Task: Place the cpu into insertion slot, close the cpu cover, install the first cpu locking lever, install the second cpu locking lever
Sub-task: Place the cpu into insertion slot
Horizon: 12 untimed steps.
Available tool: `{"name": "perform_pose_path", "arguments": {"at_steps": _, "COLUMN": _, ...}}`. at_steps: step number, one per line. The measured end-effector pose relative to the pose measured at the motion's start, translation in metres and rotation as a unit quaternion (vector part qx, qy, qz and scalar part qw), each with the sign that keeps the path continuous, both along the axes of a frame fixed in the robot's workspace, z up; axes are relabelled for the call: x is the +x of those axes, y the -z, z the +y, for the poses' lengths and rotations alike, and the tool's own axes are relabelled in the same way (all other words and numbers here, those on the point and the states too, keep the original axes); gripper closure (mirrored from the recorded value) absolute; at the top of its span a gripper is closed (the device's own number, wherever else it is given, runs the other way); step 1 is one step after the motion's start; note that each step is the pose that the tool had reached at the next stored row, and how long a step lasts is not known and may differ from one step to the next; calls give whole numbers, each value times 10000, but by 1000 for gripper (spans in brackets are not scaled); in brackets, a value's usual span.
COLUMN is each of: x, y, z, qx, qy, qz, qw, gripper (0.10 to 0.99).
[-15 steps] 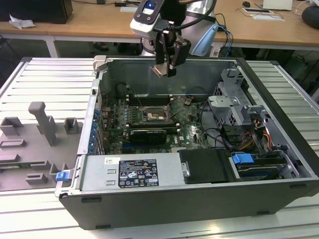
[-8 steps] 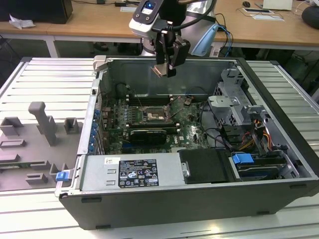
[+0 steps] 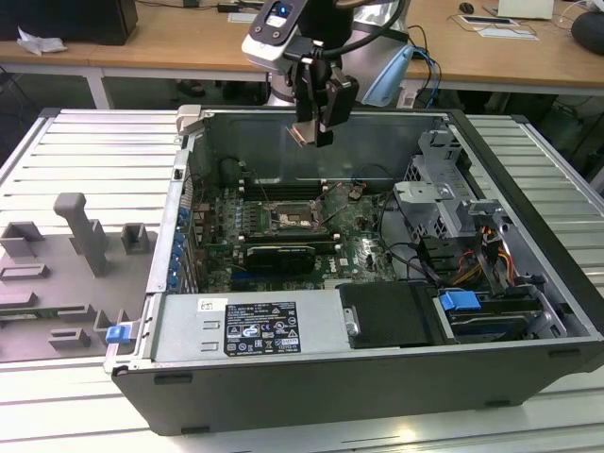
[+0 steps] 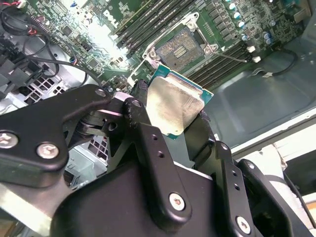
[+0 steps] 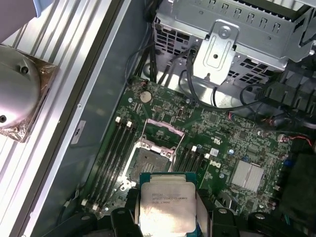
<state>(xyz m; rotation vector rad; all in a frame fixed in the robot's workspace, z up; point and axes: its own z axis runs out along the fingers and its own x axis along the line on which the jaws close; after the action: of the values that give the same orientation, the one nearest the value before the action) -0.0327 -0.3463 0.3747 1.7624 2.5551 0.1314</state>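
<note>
Gripper (image 3: pixel 316 132) clamped on the cpu (image 4: pixel 173 106), upper centre of exterior view.
Hangs above the open case (image 3: pixel 396 387); insertion slot (image 3: pixel 294 215) exposed mid-frame.

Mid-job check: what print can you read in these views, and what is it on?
cpu, gripped by the tool: printed lines on its metal face, too small to read.
Label on the silver box: dense print and symbols, too small to read.
Sticker on the case wall: blurred, unreadable.
Nothing can be quoted reliably.
</note>
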Motion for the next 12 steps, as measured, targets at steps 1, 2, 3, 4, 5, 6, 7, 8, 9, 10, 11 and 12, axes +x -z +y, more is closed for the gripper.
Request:
{"name": "perform_pose_path", "arguments": {"at_steps": 1, "x": 0, "y": 1, "z": 0, "qx": 0, "qy": 18, "qz": 0, "qw": 10000, "gripper": 545}}
{"name": "perform_pose_path", "arguments": {"at_steps": 2, "x": 0, "y": 1, "z": 0, "qx": 0, "qy": 46, "qz": 0, "qw": 10000, "gripper": 545}}
{"name": "perform_pose_path", "arguments": {"at_steps": 3, "x": 0, "y": 2, "z": 0, "qx": 0, "qy": 84, "qz": 0, "qw": 10000, "gripper": 545}}
{"name": "perform_pose_path", "arguments": {"at_steps": 4, "x": 0, "y": 3, "z": 0, "qx": 0, "qy": 106, "qz": 0, "qw": 9999, "gripper": 545}}
{"name": "perform_pose_path", "arguments": {"at_steps": 5, "x": 0, "y": 3, "z": 0, "qx": 0, "qy": 122, "qz": 0, "qw": 9999, "gripper": 545}}
{"name": "perform_pose_path", "arguments": {"at_steps": 6, "x": -1, "y": 4, "z": 0, "qx": 0, "qy": 137, "qz": 0, "qw": 9999, "gripper": 545}}
{"name": "perform_pose_path", "arguments": {"at_steps": 7, "x": -1, "y": 5, "z": 0, "qx": 0, "qy": 157, "qz": 0, "qw": 9999, "gripper": 545}}
{"name": "perform_pose_path", "arguments": {"at_steps": 8, "x": -2, "y": 9, "z": 1, "qx": 1, "qy": 196, "qz": 0, "qw": 9998, "gripper": 545}}
{"name": "perform_pose_path", "arguments": {"at_steps": 9, "x": -3, "y": 15, "z": 0, "qx": 0, "qy": 257, "qz": 0, "qw": 9997, "gripper": 545}}
{"name": "perform_pose_path", "arguments": {"at_steps": 10, "x": -5, "y": 21, "z": 0, "qx": 0, "qy": 313, "qz": 0, "qw": 9995, "gripper": 545}}
{"name": "perform_pose_path", "arguments": {"at_steps": 11, "x": -7, "y": 28, "z": 0, "qx": 0, "qy": 386, "qz": 0, "qw": 9993, "gripper": 545}}
{"name": "perform_pose_path", "arguments": {"at_steps": 12, "x": -8, "y": 35, "z": 0, "qx": -1, "qy": 452, "qz": 0, "qw": 9990, "gripper": 545}}
